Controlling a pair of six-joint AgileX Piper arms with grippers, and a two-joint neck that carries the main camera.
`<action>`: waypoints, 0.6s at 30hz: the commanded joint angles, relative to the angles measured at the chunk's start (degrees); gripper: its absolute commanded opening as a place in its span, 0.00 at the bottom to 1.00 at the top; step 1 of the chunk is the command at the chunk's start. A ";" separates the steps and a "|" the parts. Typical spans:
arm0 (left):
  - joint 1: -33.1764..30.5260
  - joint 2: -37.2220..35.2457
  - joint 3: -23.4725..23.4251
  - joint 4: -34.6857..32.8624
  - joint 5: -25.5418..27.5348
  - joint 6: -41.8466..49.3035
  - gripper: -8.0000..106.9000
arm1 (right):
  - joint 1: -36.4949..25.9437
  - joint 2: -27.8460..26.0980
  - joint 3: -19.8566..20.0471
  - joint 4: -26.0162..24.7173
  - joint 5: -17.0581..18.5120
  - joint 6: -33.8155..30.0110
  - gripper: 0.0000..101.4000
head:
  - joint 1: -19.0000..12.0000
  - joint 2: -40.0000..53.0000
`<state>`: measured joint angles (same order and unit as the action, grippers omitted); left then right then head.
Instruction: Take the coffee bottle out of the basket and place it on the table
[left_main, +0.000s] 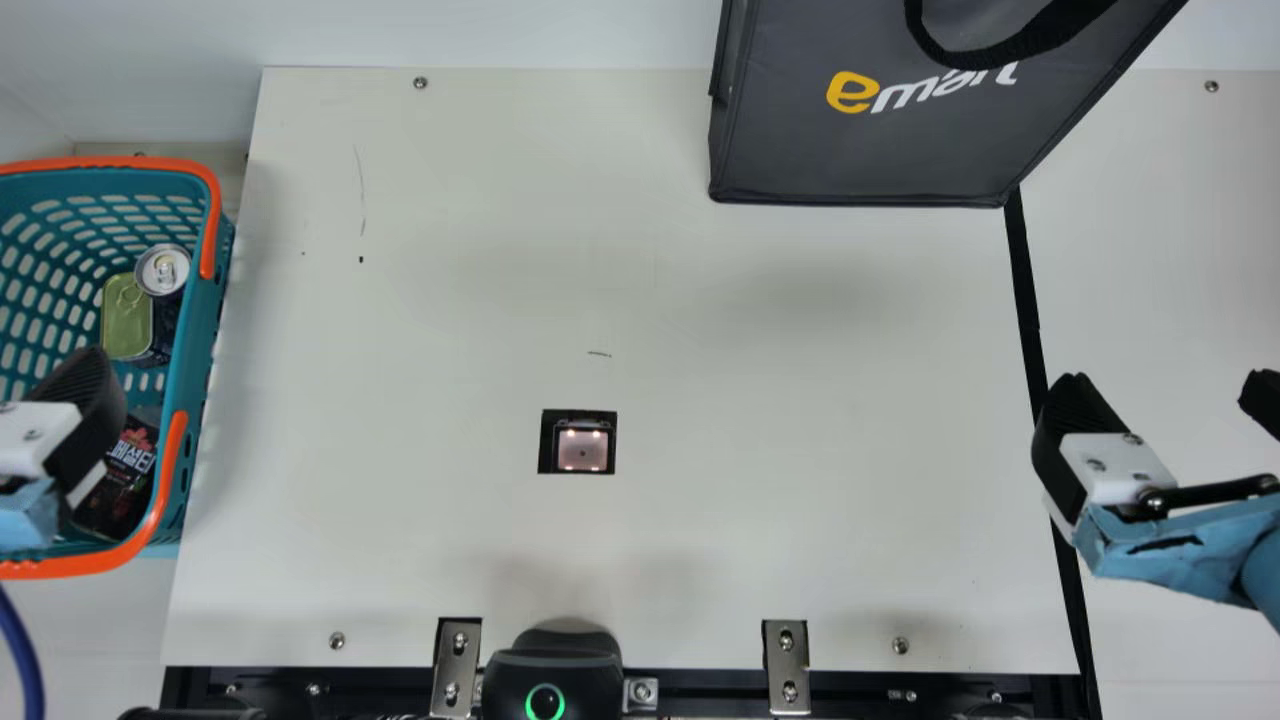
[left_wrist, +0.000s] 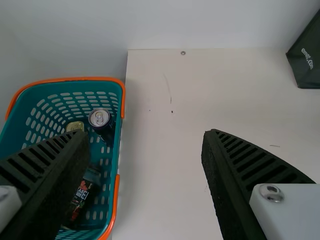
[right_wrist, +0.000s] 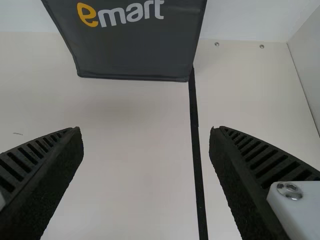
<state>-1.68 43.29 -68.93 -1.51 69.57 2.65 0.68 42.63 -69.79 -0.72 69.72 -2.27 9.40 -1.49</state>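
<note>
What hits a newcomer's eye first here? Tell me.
The teal basket with orange handles, at the main view's left, holding a drink can. Then the dark gray shopping bag at the table's far side and the black device with a green ring at the near edge.

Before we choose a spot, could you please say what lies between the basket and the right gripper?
In the main view, the cream table lies between the basket and the right gripper, with a small lit pane in a black square.

Grey bag (left_main: 860, 155): front reads "emart", yellow and white; side reads "emart.com", white. Coffee bottle (left_main: 120, 497): dark label partly reads "페셜티", white characters.
</note>
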 joint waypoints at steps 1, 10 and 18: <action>0.00 0.00 0.00 0.00 0.00 0.00 0.85 | 0.00 0.00 0.00 0.00 0.00 0.00 0.90 | -1.48 1.26; 0.00 0.00 0.00 0.00 0.00 0.00 0.85 | 0.00 0.00 0.00 0.00 0.00 0.00 0.90 | -1.48 13.29; 0.00 0.00 0.00 0.00 0.00 0.00 0.85 | 0.00 0.00 0.00 0.00 0.00 0.00 0.90 | -1.48 19.91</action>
<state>-1.68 43.29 -68.93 -1.51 69.57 2.65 0.68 42.63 -69.79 -0.72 69.72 -2.27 9.40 17.84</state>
